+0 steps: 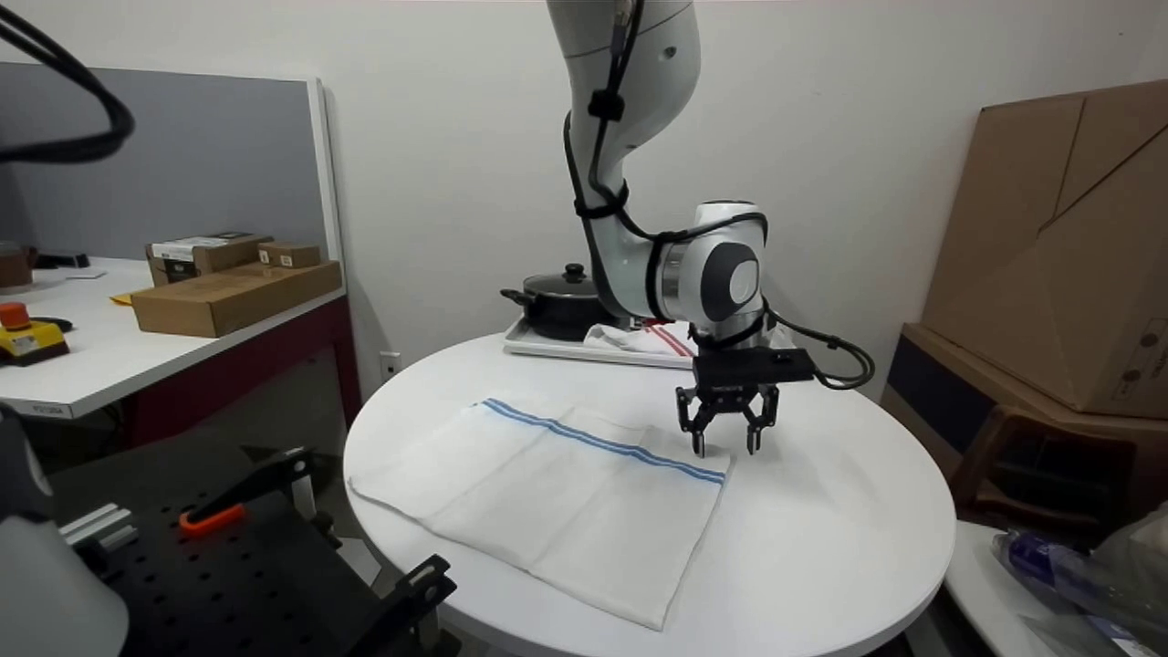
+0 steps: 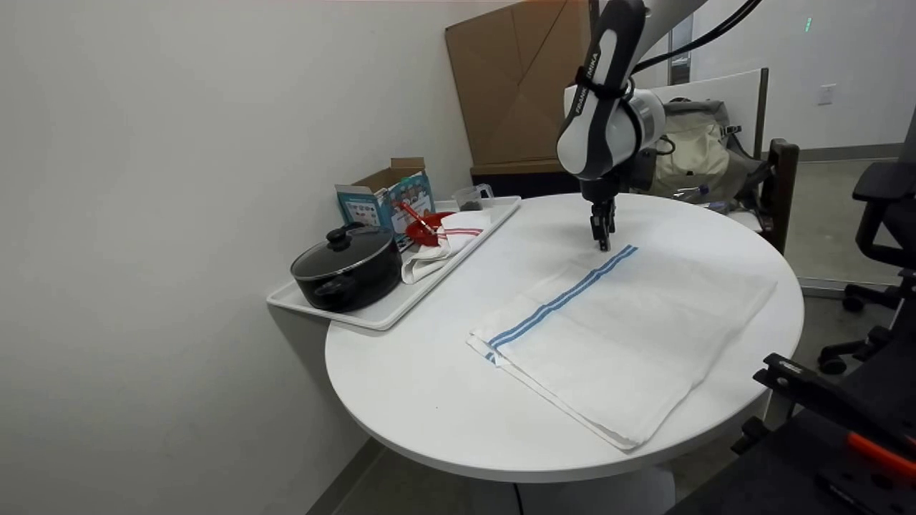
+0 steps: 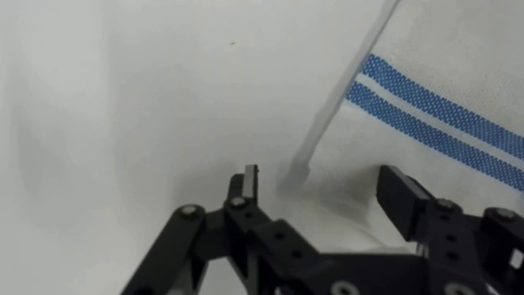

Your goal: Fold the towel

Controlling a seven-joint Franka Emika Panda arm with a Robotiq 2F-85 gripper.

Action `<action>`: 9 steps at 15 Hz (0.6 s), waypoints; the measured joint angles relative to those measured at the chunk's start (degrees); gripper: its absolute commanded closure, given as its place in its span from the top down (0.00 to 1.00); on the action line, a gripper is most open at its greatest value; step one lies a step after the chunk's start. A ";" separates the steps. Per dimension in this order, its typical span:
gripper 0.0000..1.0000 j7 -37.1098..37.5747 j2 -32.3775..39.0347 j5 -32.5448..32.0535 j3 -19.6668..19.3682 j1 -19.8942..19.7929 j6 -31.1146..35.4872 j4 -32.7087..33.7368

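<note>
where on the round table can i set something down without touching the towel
In an exterior view, a broad bare patch of the round table lies between the towel and the table's picture-right edge. Another runs between the towel's blue-striped end and the tray. The tray is crowded: pot, box, red bowl, red-striped cloth; the open gripper hangs over one towel corner.

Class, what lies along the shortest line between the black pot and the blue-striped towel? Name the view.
Both exterior views show it: from the black pot, first the tray rim, then white tabletop up to the blue-striped towel.
</note>
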 measured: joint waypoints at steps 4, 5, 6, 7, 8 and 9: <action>0.13 0.00 0.71 0.00 0.99 -0.16 -0.37 0.58; 0.05 0.00 0.73 0.00 1.26 -0.19 -0.57 0.68; 0.01 0.00 0.73 0.00 1.47 -0.22 -0.73 0.76; 0.00 0.00 0.73 0.00 1.59 -0.24 -0.76 0.87; 0.00 0.00 0.72 0.00 1.72 -0.29 -0.77 0.97; 0.03 0.00 0.73 0.01 1.84 -0.35 -0.77 1.07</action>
